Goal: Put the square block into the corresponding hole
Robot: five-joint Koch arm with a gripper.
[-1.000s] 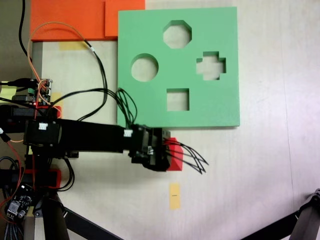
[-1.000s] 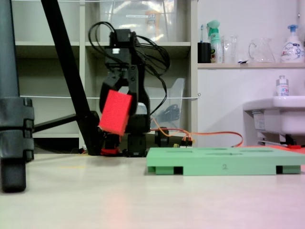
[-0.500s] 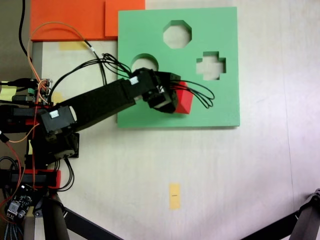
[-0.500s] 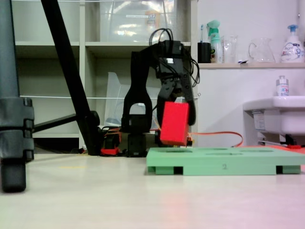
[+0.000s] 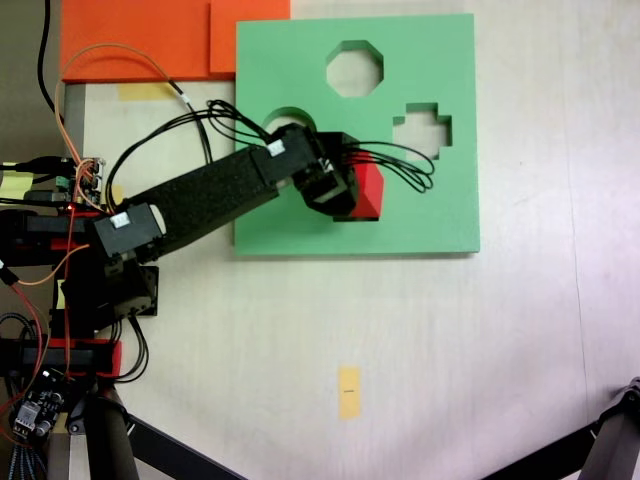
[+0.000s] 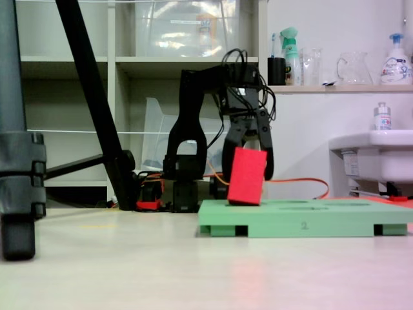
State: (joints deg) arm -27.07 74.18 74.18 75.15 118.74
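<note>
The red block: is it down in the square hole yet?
Not yet. The red block stands tilted, almost wholly above the green board, gripper shut on it, over the square hole.

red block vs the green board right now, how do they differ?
Colour: the square block is bright red, the green foam board pale green.
Shape: the block is a small solid chunk; the board is a wide flat slab pierced by cutouts.
Pose: the board lies flat on the table; the block hangs tilted in the claw, its lower edge at the board's top.
Both look like matte foam.
</note>
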